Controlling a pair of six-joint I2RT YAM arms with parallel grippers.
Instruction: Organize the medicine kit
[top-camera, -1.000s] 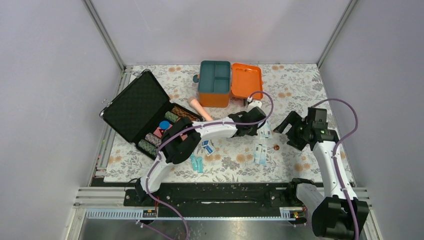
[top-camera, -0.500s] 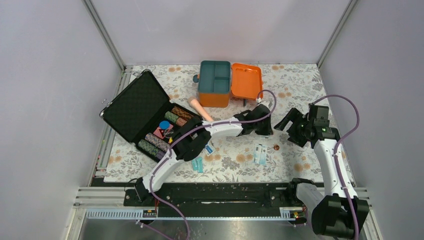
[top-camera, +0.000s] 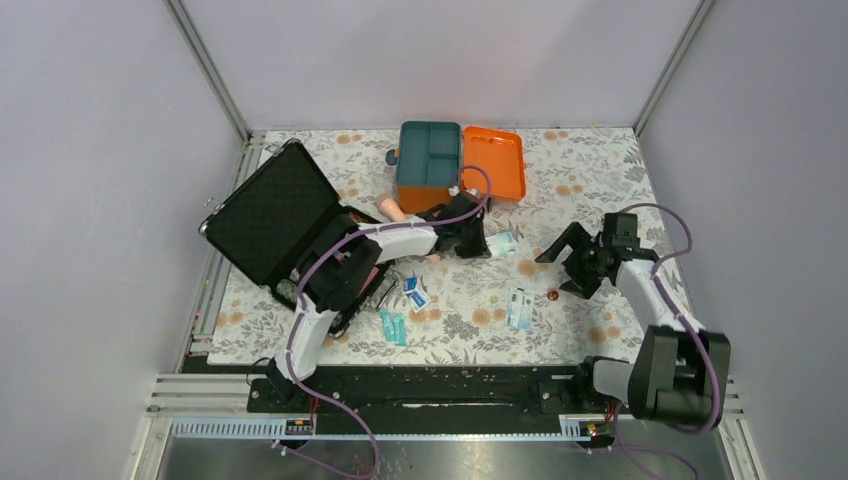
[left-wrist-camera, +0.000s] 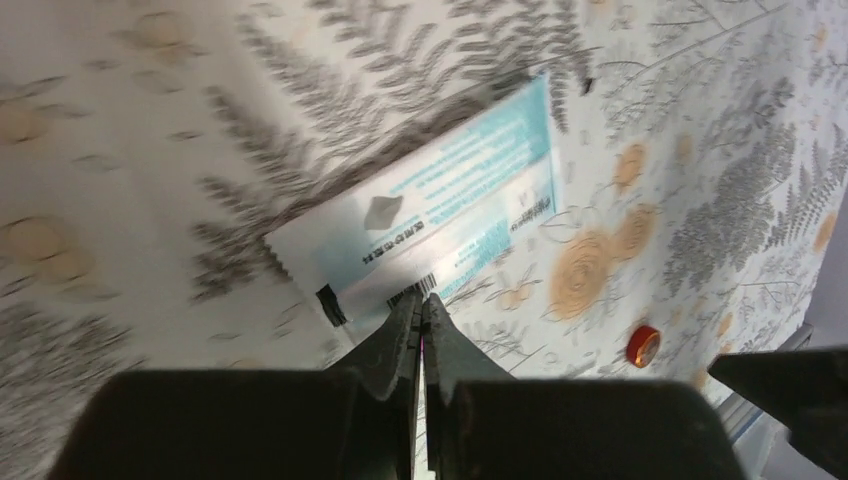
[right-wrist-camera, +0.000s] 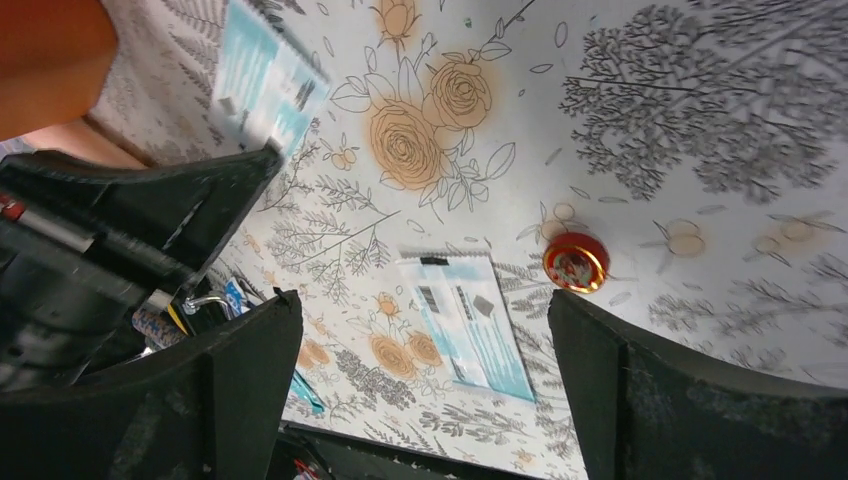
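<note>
Left gripper (left-wrist-camera: 422, 312) is pressed together, pinching the edge of a teal-and-white sachet (left-wrist-camera: 440, 215). We note the right gripper (right-wrist-camera: 420, 300) spread wide over a second sachet (right-wrist-camera: 465, 325) and a small red disc (right-wrist-camera: 575, 262). We log the medicine kit (top-camera: 425, 198) at the far middle of the floral table (top-camera: 600, 170), lid open to the right, near the pinched sachet but apart from it.

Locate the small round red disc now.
Top view: the small round red disc lies on the floral mat right of centre, just right of a white-and-teal packet, beside the right gripper.
</note>
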